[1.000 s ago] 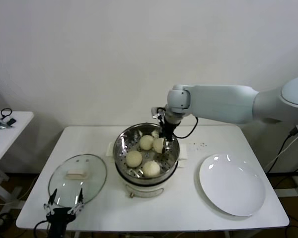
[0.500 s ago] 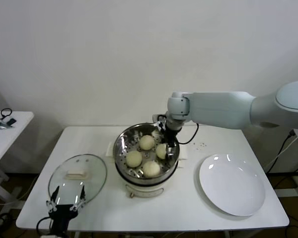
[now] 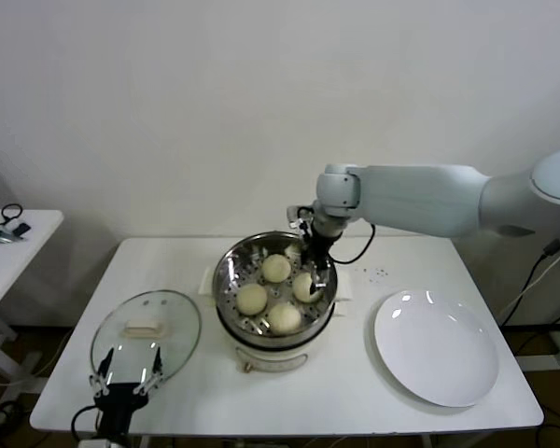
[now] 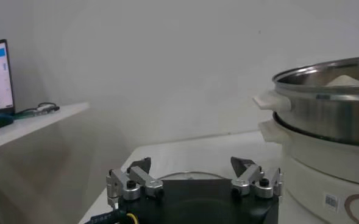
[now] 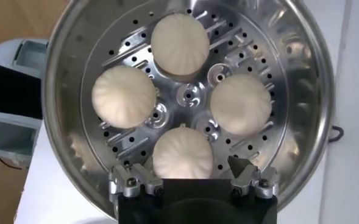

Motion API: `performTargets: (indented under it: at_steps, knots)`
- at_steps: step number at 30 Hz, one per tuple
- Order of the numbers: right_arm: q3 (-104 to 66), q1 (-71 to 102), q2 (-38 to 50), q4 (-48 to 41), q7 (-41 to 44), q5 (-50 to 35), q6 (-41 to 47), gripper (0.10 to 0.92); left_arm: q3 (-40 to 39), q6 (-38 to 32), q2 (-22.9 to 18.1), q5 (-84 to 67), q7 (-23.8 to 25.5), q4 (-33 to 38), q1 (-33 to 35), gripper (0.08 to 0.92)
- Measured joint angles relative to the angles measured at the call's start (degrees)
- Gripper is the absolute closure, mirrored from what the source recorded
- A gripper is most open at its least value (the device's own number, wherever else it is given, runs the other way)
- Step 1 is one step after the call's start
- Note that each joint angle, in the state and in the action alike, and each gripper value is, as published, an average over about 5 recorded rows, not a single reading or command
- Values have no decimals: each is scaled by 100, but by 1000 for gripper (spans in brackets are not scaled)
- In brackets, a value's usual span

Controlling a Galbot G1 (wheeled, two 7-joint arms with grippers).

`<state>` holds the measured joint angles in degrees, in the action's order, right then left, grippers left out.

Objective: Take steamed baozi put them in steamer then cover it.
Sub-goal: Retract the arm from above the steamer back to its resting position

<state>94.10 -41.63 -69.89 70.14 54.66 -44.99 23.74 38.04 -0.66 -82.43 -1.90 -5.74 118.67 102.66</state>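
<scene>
The steamer (image 3: 226, 280) is a shiny steel pot on a cream base at the table's middle. Four cream-white baozi lie on its perforated floor (image 5: 188, 97): one far (image 5: 180, 44), two at the sides (image 5: 124, 96) (image 5: 241, 103), one nearest the gripper (image 5: 182, 153). My right gripper (image 3: 315, 266) hangs open just above that nearest bun (image 3: 306, 286), its fingers clear of the bun on both sides in the right wrist view (image 5: 182, 170). My left gripper (image 3: 123, 383) is open and empty at the table's front left edge, by the glass lid (image 3: 146, 334).
A flat white plate (image 3: 436, 347) lies at the table's right. The lid's rim (image 4: 185, 175) shows just beyond my left gripper (image 4: 191, 165), with the steamer's side (image 4: 325, 115) farther off. A small side table (image 3: 9, 243) stands at the far left.
My right gripper carried the fourth baozi down into the steamer and opened; the bun now rests on the floor. The left gripper shifted slightly near the lid.
</scene>
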Motion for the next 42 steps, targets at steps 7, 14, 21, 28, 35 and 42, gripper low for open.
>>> performTargets:
  at_steps: [7,14,21,28,35,42]
  knots:
    - [-224,-127,391,177,-44,21,-261,203,1,-46,-1,-10,3,7,14,177]
    - [-446,-95,1036,500,-621,-109,-909,203,-14,-139,-22,-27,1,28,69,177]
    - [-1052,416,1880,988,-1413,-146,-1546,203,11,-203,-63,-30,-41,21,62,177]
    - [-2414,1659,2751,1375,-2179,63,-2112,203,-13,-226,-122,36,-119,0,-8,177]
    - [-4237,3328,3333,1662,-2832,337,-2547,203,-4,-244,-180,191,-176,50,-33,177]
    - [-6387,5325,3500,1995,-3463,585,-2705,203,19,-255,-269,401,-163,95,-108,177]
